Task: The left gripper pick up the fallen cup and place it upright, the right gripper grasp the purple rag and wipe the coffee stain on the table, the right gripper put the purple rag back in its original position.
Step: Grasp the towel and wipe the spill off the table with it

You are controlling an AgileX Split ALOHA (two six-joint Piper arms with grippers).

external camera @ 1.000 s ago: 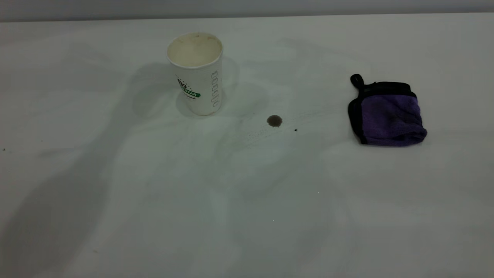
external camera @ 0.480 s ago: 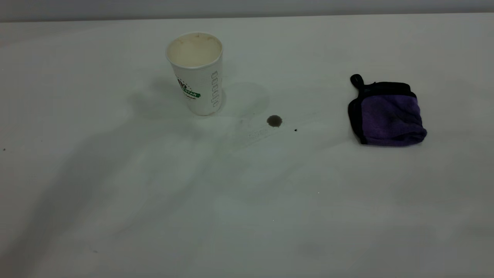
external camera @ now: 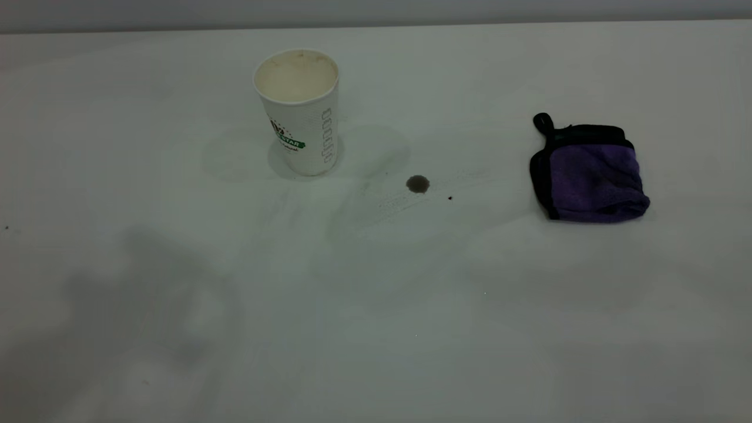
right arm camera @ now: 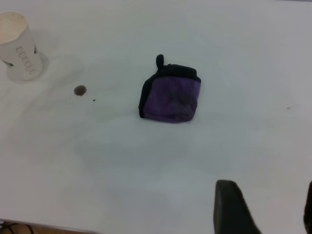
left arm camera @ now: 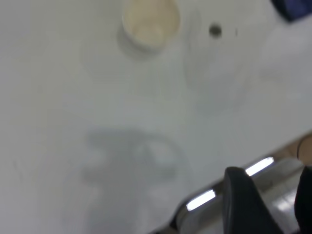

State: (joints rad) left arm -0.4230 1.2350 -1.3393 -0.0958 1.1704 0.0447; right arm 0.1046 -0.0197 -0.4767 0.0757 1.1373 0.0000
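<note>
1. The paper cup [external camera: 299, 111] stands upright on the worktop [external camera: 376, 305], cream inside facing up, green band toward the camera.
2. Just beside its base, toward the right arm's side, sits the round brown coffee stain [external camera: 418, 184], unwiped, with a tiny black speck [external camera: 450, 198] next to it.
3. Well apart, further to that side, the purple rag [external camera: 590, 173] lies folded and flat, black loop pointing to the far edge.
4. The left end effector [left arm camera: 265, 202] is out of the exterior view; its wrist camera shows black fingers spread apart with nothing between them, high above the worktop near its edge, far from the cup.
5. The right end effector [right arm camera: 265, 207] is also released and empty, hovering well short of the rag, fingers parted.
</note>
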